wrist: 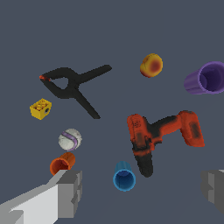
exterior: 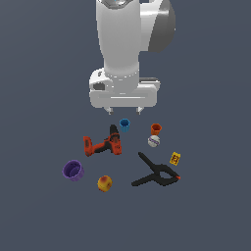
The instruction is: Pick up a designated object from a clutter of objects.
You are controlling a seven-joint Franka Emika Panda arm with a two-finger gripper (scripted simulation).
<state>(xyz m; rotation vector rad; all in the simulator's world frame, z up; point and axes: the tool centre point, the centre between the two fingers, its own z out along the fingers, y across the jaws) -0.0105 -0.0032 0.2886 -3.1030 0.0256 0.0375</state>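
Observation:
The small blue cup [exterior: 124,125] stands upright on the dark floor, just beyond the chuck end of the red-black drill [exterior: 104,144]. In the wrist view the blue cup [wrist: 124,176] sits between my two grey fingers [wrist: 70,192], closer to that one, with the drill [wrist: 162,133] beside it. My gripper [exterior: 125,111] hangs open and empty above the cup, not touching it. The orange cup [exterior: 156,129] and the white ball [exterior: 154,141] lie toward the exterior view's right of the blue cup.
A black clamp [exterior: 156,172], a yellow toy brick, an orange-yellow fruit [exterior: 104,183] and a larger purple cup [exterior: 73,170] lie nearer the camera. In the wrist view the orange cup [wrist: 61,164] is close by one finger.

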